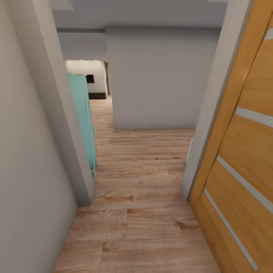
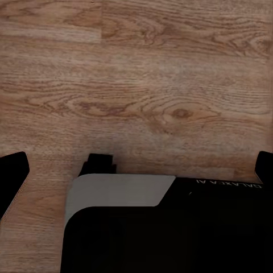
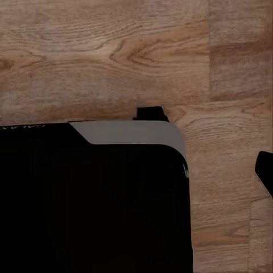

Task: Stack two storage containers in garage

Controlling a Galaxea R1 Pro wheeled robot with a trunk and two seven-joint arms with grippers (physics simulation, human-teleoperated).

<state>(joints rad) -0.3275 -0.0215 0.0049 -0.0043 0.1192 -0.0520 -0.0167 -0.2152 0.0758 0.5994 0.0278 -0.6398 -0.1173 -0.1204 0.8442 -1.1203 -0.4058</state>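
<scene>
Light wood planks [image 1: 144, 197] run ahead of us through a narrow passage, with a pale grey wall [image 1: 26, 170] close on our left and a light-wood door [image 1: 242, 151] with pale stripes standing open on our right. Beyond the doorway a teal panel [image 1: 81, 113] leans out past the left wall's edge, and farther on a lit opening [image 1: 89, 77] leads to another room.

We are travelling, and neither storage container appears in what we see, so we cannot place them from here; we carry nothing.

Our wrist cameras look down on the same plank floor and on our dark base [image 2: 165, 227]. Dark finger tips of the left hand [image 2: 14, 170] sit at both edges of its view, so we judge it spread apart. Of the right hand one dark tip [image 3: 264, 170] is visible, and we cannot tell whether it is apart or together.

By the task's wording, we judge the containers to be stiff, light, open bins, best gripped on a rim or low wall, kept level.
</scene>
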